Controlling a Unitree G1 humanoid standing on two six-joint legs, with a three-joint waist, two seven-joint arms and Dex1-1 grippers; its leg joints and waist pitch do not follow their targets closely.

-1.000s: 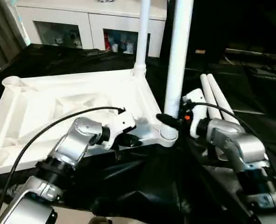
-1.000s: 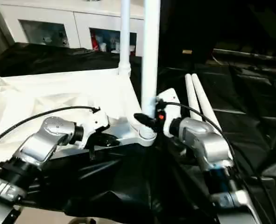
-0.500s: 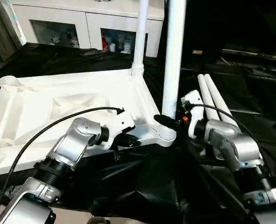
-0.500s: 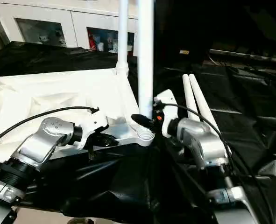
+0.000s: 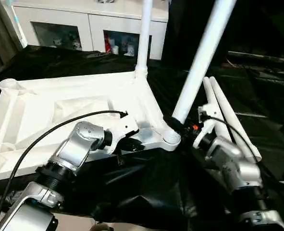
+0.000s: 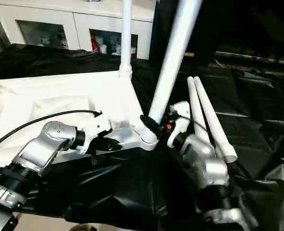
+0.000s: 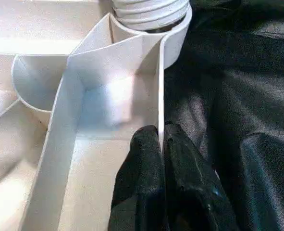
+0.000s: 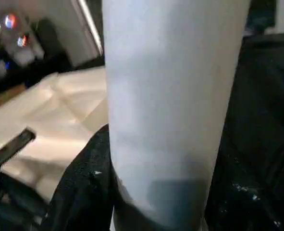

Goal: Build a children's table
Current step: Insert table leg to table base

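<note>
The white table top (image 5: 60,106) lies underside up on a black sheet. One white leg (image 5: 144,33) stands upright in its far right corner socket. A second leg (image 5: 199,62) leans to the right, its foot at the near right corner socket (image 5: 170,138). My right gripper (image 5: 176,125) is shut on this leg just above the socket; the right wrist view has the tube (image 8: 170,96) up close. My left gripper (image 5: 131,143) is shut on the top's near rim, and its fingers (image 7: 146,159) pinch the thin rim wall (image 7: 159,86) beside that socket.
Two loose white legs (image 5: 228,120) lie side by side on the black sheet to the right of my right arm. A white cabinet (image 5: 84,24) with glass doors stands behind the table top. Crumpled black sheet (image 5: 146,187) covers the near floor.
The leg in my right gripper has tipped from upright to a lean towards the right. My right forearm has turned. The left gripper has stayed on the rim.
</note>
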